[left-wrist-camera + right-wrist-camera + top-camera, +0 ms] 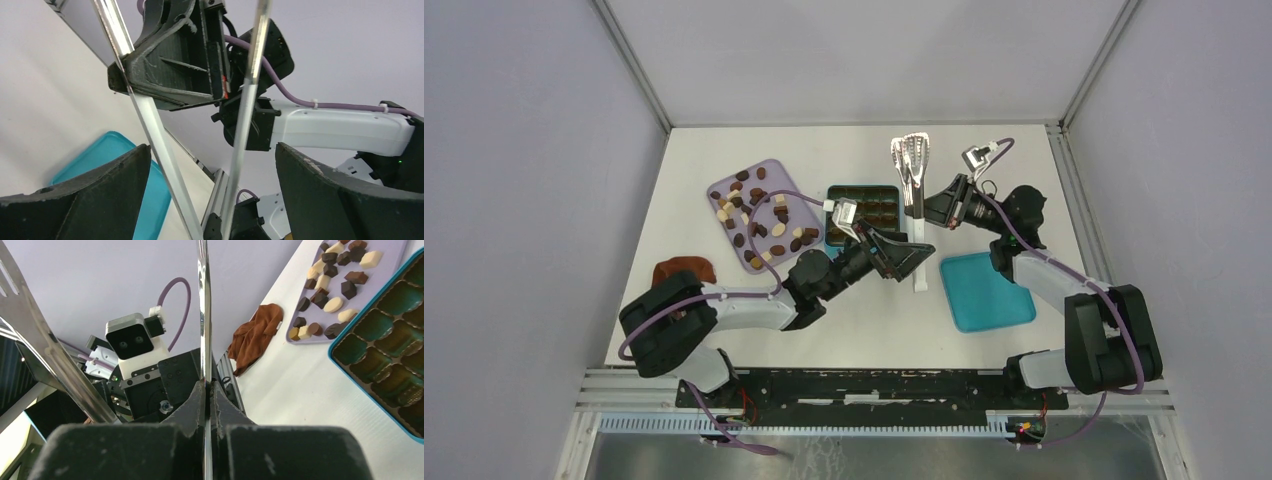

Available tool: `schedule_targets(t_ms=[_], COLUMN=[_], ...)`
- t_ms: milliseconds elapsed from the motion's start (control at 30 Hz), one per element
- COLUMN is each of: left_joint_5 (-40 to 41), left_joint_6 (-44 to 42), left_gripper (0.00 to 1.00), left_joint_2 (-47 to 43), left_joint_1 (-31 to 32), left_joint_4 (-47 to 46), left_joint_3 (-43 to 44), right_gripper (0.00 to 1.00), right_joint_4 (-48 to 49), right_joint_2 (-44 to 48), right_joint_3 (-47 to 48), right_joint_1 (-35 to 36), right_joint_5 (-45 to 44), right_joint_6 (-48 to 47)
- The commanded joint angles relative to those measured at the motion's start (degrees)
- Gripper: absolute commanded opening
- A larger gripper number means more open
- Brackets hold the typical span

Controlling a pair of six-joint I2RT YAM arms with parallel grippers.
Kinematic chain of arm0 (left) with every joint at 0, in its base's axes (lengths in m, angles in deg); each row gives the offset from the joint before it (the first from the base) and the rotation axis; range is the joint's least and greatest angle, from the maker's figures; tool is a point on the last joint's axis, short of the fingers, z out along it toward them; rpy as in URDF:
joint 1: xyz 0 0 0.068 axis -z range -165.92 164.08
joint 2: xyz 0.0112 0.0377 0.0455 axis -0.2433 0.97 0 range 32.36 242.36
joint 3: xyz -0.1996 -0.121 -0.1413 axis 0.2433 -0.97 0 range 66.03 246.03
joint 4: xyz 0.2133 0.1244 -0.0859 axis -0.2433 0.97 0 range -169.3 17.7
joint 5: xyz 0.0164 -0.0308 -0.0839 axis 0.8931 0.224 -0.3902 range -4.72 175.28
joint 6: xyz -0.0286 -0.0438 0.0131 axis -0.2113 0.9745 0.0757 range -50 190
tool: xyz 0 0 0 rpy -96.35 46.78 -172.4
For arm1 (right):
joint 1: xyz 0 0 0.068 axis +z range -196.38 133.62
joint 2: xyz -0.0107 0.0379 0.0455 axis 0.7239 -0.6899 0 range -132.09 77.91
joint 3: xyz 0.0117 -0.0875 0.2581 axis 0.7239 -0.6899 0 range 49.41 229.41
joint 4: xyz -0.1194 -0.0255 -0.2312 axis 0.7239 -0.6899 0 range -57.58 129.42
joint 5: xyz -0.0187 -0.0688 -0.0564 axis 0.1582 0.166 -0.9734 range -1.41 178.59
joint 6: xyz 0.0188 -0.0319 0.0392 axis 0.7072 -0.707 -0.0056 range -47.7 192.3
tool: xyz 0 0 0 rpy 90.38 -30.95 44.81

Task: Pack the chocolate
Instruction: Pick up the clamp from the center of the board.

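The chocolate (759, 215) lies as several small dark, tan and cream pieces on the lilac tray (776, 172), which is also in the right wrist view (332, 277). Metal tongs (913, 170) are held above the teal celled box (864, 212). My right gripper (206, 390) is shut on one tong arm (202, 315); the other arm (35, 340) splays left. My left gripper (212, 195) stands open around both tong arms (150, 120), near their handle end (914, 258), and its fingers (100, 190) do not touch them.
A teal lid (986, 292) lies at the front right of the white table. A reddish-brown cloth (686, 270) sits at the front left, beside the left arm. The celled box (385, 340) has brown-lined cells next to the lilac tray (390, 260).
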Motion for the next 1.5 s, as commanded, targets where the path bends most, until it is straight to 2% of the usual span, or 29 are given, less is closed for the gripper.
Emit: schedule_targets(t_ms=[0,233,333,400,500,733,1067,1133,1467], left_joint_5=[5.17,2.85,2.2,2.58,2.29,1.43,1.02,1.04,-12.21], left_joint_6=[-2.51,-1.24,1.98,3.65,4.04,1.87,1.17,1.16,3.85], left_gripper=[0.98,0.97,0.85,0.81,0.81,0.78,0.53,0.49,0.49], left_joint_2=[1.6,1.95,5.03,6.83,8.52,9.36,8.58,8.05,8.04], left_joint_1=[0.59,0.64,0.62,0.7,0.67,0.71,0.81,0.82,-0.15], left_joint_4=[-2.35,-3.62,-9.07,-12.5,-16.13,-14.69,-13.62,-14.27,-17.71], left_joint_3=[2.77,3.52,4.5,4.87,5.86,7.97,7.32,6.45,6.5], right_gripper=[0.0,0.0,0.0,0.0,0.0,0.03,0.07,0.11,0.43], right_joint_4=[2.53,4.32,8.27,8.44,8.43,6.88,5.53,6.16,9.22], right_joint_2=[2.44,2.63,1.97,1.88,1.85,1.76,2.75,2.73,3.84], right_joint_3=[2.48,1.64,1.0,1.17,0.95,0.73,1.79,1.96,3.28], right_joint_1=[0.92,1.01,1.1,1.09,1.14,1.14,0.32,0.09,-0.15], right_joint_5=[-0.98,-1.88,-2.17,-2.14,-2.4,-2.84,-2.58,-2.22,1.29], right_joint_6=[1.68,2.63,5.21,5.28,5.24,3.46,-0.94,-1.26,-6.48])
